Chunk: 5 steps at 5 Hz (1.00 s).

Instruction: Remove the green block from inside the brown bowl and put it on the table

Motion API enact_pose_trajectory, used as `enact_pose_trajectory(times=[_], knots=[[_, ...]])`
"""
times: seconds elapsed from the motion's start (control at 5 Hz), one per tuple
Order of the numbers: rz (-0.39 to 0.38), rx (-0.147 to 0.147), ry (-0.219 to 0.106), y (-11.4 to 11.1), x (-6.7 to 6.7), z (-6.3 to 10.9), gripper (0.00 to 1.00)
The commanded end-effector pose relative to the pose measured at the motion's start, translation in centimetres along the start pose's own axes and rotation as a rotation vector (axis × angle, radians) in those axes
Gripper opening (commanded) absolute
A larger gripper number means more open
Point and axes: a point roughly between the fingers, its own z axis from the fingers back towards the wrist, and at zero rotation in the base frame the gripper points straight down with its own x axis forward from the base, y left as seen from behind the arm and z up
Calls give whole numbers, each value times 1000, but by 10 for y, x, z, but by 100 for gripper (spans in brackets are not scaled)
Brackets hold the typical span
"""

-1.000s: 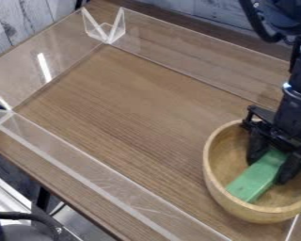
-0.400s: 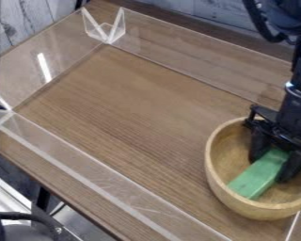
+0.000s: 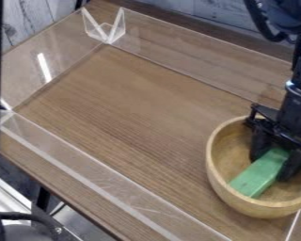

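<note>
While the black gripper is clenching the green block at its upper end, the block is lying inside the brown bowl, at the table's four o'clock edge; bare tabletop is extending toward ten o'clock.

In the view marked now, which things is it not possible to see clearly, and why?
- Upper end of the green block: hidden by the end effector over it.
- Fingertip contact with the block: too dark and small to judge.
- Right side of the brown bowl: covered partly by the end effector, and close to the picture's right edge.
- Rest of the robot arm: cut off by the right edge.
</note>
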Motion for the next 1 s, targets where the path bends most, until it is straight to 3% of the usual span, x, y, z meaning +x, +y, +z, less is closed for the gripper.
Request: enact_pose_trajectory(times=[0.0, 0.8], knots=[[-20, -11, 10, 2, 6, -12, 0], [-7, -3, -71, 18, -7, 30, 0]])
